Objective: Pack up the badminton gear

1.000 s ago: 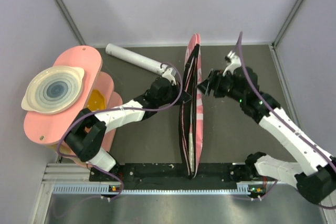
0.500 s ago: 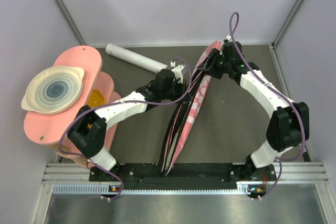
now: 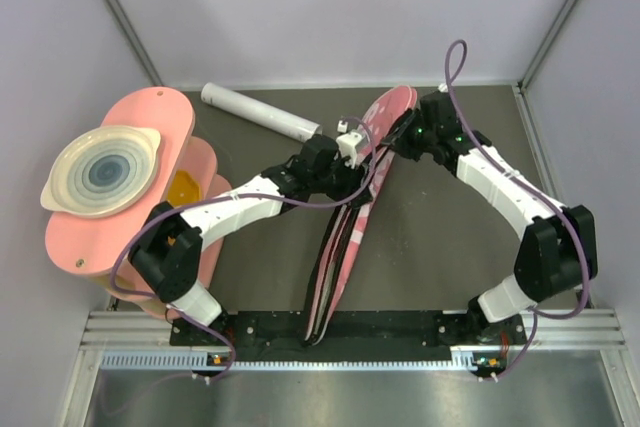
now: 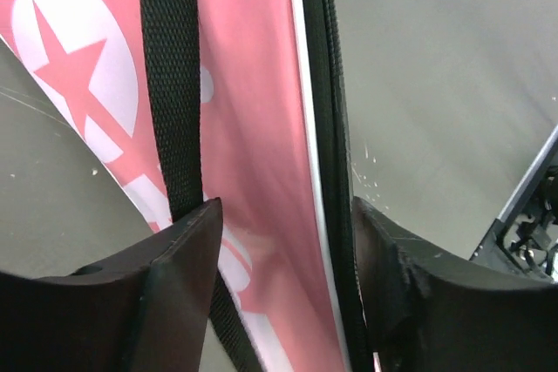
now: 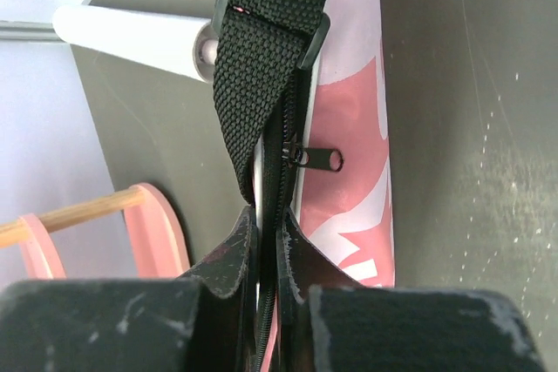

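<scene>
Tabletop point(image 3: 440, 237) dark grey, walls point(image 3: 300, 7) pale lilac

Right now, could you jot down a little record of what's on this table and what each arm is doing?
Bag: pink, standing on edge, slanting across the table
Left arm: jaws astride the bag's edge, grip unclear
Right arm: jaws shut on the bag's zipped edge
Tube: white, lying at the back, apart from the bag
</scene>
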Controlling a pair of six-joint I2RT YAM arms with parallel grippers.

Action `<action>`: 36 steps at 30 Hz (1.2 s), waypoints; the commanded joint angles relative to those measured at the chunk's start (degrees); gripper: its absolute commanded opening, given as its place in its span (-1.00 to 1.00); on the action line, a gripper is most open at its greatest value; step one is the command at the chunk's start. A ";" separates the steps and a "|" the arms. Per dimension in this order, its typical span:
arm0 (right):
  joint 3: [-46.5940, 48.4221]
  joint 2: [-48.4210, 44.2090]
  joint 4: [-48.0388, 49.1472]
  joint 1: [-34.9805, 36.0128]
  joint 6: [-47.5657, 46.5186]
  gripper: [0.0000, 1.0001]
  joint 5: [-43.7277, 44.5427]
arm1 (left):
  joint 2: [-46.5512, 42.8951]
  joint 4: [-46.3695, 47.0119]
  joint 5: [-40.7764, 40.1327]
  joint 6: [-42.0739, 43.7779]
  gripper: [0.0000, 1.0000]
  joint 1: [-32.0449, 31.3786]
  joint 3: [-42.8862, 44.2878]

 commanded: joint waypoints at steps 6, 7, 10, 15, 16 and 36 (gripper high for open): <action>-7.65 -12.30 3.79 5.74 14.96 -1.00 4.40 | 0.03 -0.94 -17.59 7.51 0.30 -6.31 4.88; -8.17 -13.88 4.05 6.18 15.67 -1.00 4.57 | 1.34 -1.47 -19.44 7.33 0.19 -6.30 5.23; -10.89 -16.17 5.80 6.45 16.82 -1.00 3.61 | 2.85 -4.46 -21.12 6.62 -0.53 -6.30 7.51; -13.36 -20.83 8.97 4.35 -1.10 0.02 -2.34 | 1.54 -7.80 -18.68 9.69 -1.00 -5.96 8.22; -12.75 -21.36 8.80 2.17 -6.25 0.19 -4.89 | 0.14 -7.72 -17.10 10.39 -1.00 -5.52 7.26; -12.64 -20.39 2.62 -15.35 -12.28 0.24 -24.06 | 6.28 -16.95 26.60 13.48 -1.00 5.56 14.37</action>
